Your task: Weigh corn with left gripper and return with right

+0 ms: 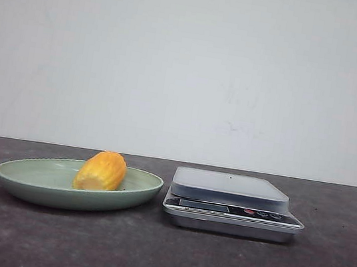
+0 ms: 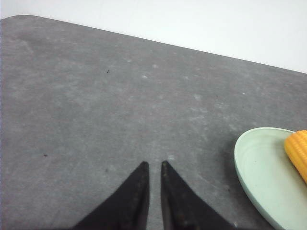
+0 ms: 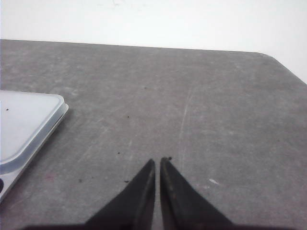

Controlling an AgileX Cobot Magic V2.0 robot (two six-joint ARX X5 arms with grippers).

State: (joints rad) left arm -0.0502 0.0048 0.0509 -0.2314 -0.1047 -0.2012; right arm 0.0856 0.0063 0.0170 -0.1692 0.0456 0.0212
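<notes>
The corn [image 1: 101, 171] lay in the dish [image 1: 36, 183] beside the scale [image 1: 230, 190]; the left gripper [image 2: 154, 166] and right gripper [image 3: 158, 161] had their fingers pressed nearly together.

Setting: lab-style test bench, not a home kitchen.
Surface: dark grey scuffed table [image 1: 160, 258], bare except for the props.
Backdrop: plain white wall [image 1: 189, 61], 12 o'clock.
Props: digital scale [image 1: 232, 204], 3 o'clock of a green dish [image 1: 36, 183].
</notes>
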